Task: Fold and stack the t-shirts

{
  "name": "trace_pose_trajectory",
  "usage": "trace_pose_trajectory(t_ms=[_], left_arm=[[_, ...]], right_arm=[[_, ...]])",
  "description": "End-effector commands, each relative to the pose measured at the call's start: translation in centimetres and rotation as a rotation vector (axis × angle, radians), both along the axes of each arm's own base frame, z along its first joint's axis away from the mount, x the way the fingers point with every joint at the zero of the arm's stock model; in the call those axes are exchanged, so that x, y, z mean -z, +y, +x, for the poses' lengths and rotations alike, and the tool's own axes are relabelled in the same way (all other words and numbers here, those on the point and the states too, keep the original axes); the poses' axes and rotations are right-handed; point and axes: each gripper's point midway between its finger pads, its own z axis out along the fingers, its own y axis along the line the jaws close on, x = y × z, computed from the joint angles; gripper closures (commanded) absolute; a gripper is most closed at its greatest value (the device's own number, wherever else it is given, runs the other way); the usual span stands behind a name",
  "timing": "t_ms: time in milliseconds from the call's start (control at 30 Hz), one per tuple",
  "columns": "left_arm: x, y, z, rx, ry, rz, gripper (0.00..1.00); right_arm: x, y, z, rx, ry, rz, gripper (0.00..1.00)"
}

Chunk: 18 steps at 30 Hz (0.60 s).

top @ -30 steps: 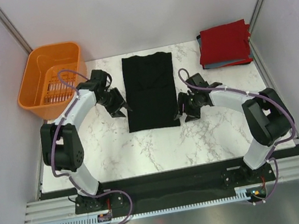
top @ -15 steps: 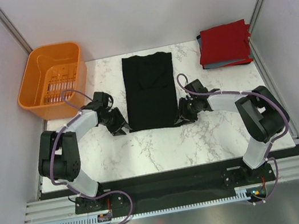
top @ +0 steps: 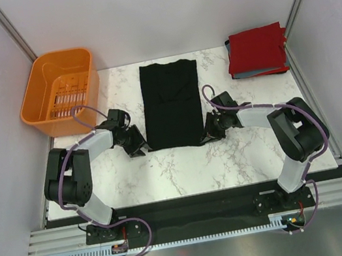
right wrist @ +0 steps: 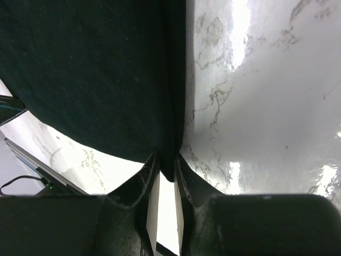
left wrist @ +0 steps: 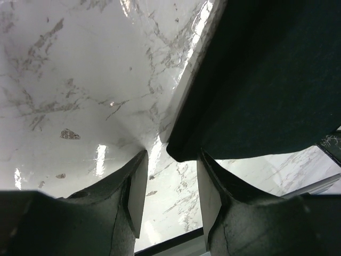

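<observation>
Black t-shirt (top: 170, 105) is seen from above, laid flat between the grippers, its near corners met by the left gripper (top: 139, 145) and right gripper (top: 210, 131). Left wrist: fingers are held apart, corner just ahead. Right wrist: fingers are clamped on the other corner.

This is a robotics lab test cell. Two robot arms (top: 94, 141) are bolted to an aluminium rail (top: 200, 216) at the near edge of a marble-patterned table (top: 184, 165). Plain pale panels (top: 157, 11) on metal posts (top: 11, 30) box it in, and loose cabling (top: 148, 233) runs along the near side.
</observation>
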Motion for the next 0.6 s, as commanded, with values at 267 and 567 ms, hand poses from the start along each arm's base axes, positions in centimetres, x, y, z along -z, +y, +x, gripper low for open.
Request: trace_pose_trajectory(t_ms=[267,567], left_arm=[[1.8,-0.9,0.8,-0.013,-0.023,-0.050,0.70],[-1.1,-1.3,-0.3,0.004,-0.104,-0.079,0.98]], right_arm=[[2.2,-0.7,-0.9,-0.020,0.027,-0.044,0.85],[0.5,-0.8,-1.6,-0.026,0.013,-0.026,1.00]])
